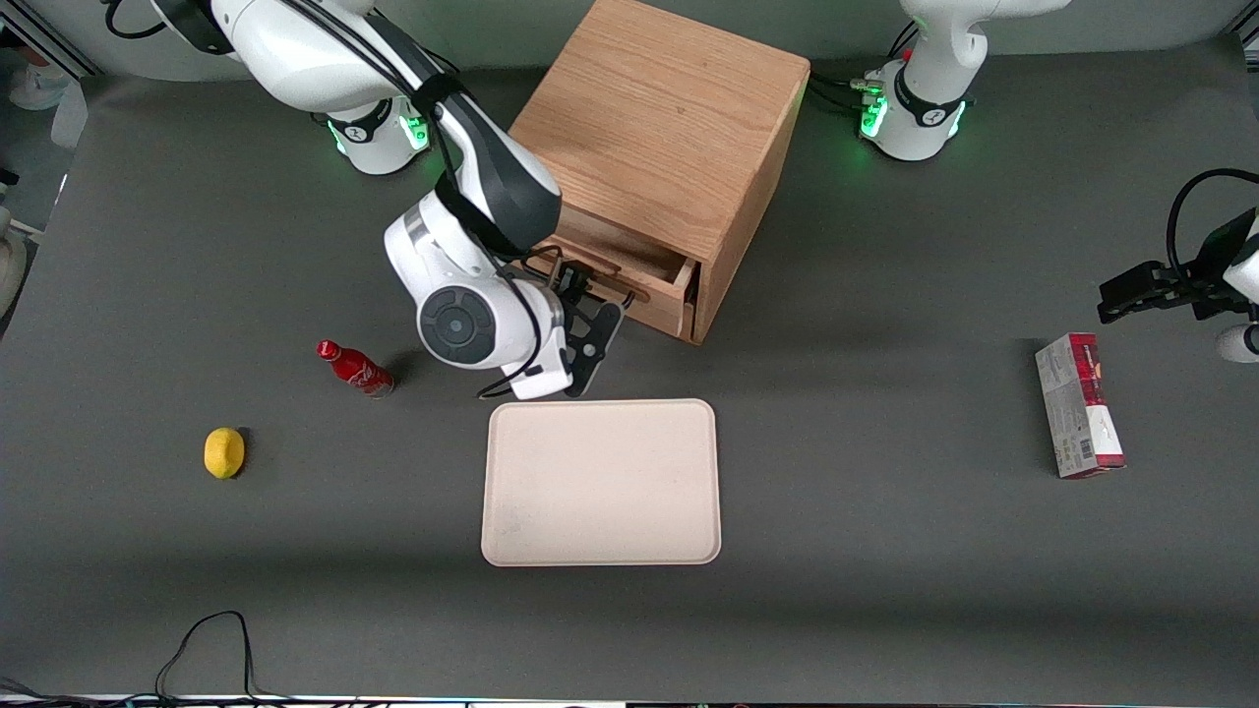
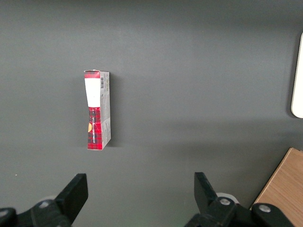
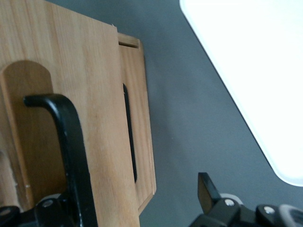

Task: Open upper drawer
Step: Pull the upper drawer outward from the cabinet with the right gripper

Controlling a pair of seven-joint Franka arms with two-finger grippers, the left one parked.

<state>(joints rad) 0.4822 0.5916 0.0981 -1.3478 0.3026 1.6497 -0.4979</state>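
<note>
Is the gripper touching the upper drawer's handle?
Cannot tell. In the right wrist view the handle runs down to the gripper, but no contact or gap shows.

- Front view is evenly lit from overhead, pretty flat light, and the dark table (image 1: 885, 590) reads clean with no harsh hotspots.
- Soft shadows fall toward the front camera: a broad dim band runs across the table under the tray (image 1: 601, 482), plus small ones beside the lemon (image 1: 224, 452) and bottle (image 1: 355, 367).
- The arm bases glow green, tinting the table around them a bit.
- In the right wrist view the tray is totally blown out, pure white, no surface detail.
- Same view: the gripper (image 3: 142, 208) sits at the cabinet (image 3: 71, 71) front, its nearby parts look soft, and the wood grain is slightly blurry.
- Left wrist view is dimmer, with faint shading near the box (image 2: 97, 109).
</note>
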